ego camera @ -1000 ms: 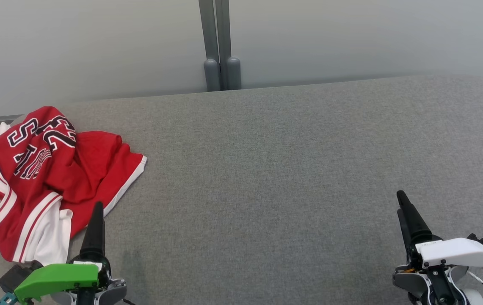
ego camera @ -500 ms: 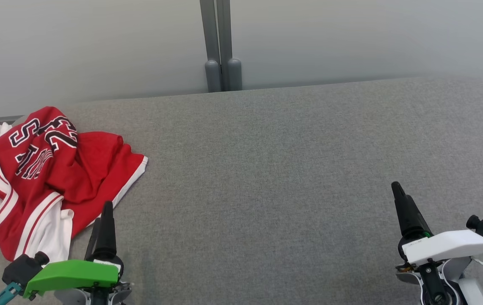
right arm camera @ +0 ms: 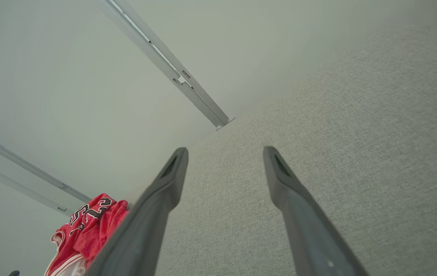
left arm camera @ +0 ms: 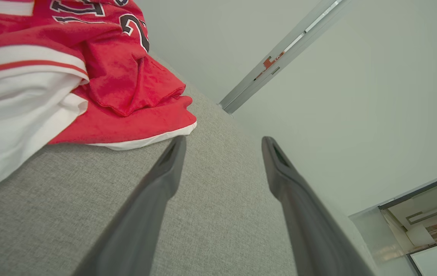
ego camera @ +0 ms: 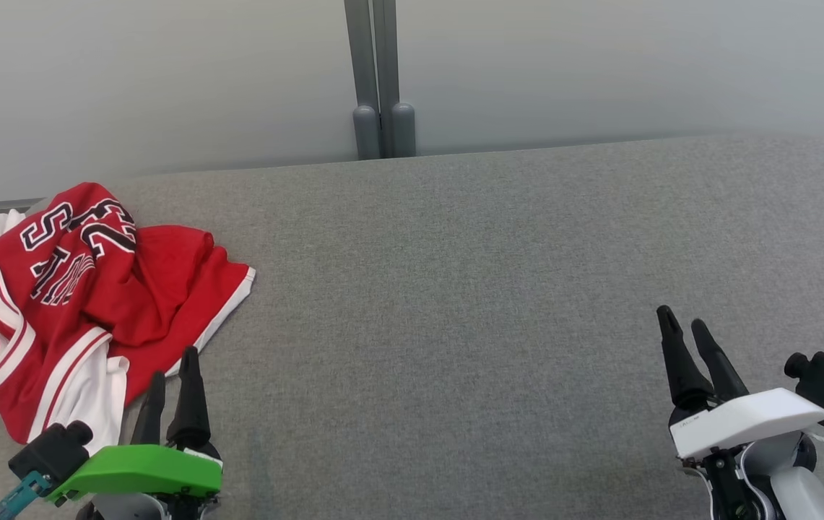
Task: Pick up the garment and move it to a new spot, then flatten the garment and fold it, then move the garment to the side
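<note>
The garment [ego camera: 87, 289] is a red jersey with white trim and dark lettering, lying crumpled at the far left of the grey cushioned surface [ego camera: 469, 303]. It also appears in the left wrist view [left arm camera: 99, 76] and, small, in the right wrist view [right arm camera: 88, 230]. My left gripper [ego camera: 173, 365], under its green cover, stands open just in front of the garment's near white hem, apart from it, with nothing between its fingers. At the lower right my right gripper [ego camera: 682, 321] is open and empty, far from the garment.
A pale wall rises behind the surface, with a grey vertical post [ego camera: 379, 79] at its middle. The surface's back edge runs along the wall. Its left end lies under the garment.
Both grippers have turned so their two fingers now show apart. The left gripper has shifted slightly right and down; the right gripper has crept up and left. The garment lies as before.
</note>
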